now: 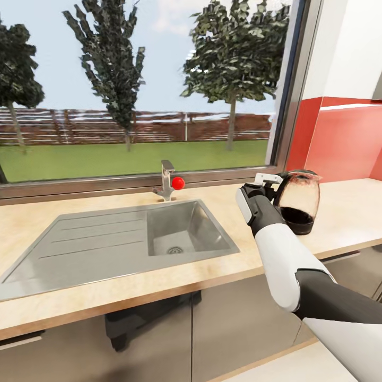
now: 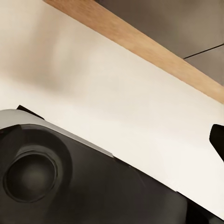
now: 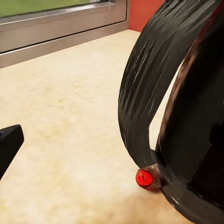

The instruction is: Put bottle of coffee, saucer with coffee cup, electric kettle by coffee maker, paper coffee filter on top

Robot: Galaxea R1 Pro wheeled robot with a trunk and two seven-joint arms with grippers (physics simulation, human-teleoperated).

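Observation:
The electric kettle (image 1: 300, 200), rounded clear glass with a black base and lid, stands on the kitchen countertop (image 1: 212, 270) at the right, near the red wall. My right gripper (image 1: 269, 179) is at the kettle's left side, level with its black curved handle (image 3: 140, 88). It looks open. One dark fingertip (image 3: 9, 142) shows well apart from the handle, with bare countertop (image 3: 70, 121) between them. The kettle's small red switch (image 3: 144, 178) sits at the handle's foot. A dark tip of my left gripper's finger (image 2: 217, 139) shows against the pale floor.
An inset steel sink (image 1: 122, 239) with a drainboard lies left of the kettle, and a faucet (image 1: 166, 180) with a red knob stands behind it. A wide window runs along the back. Grey cabinet fronts (image 1: 239, 323) hang below the worktop's edge.

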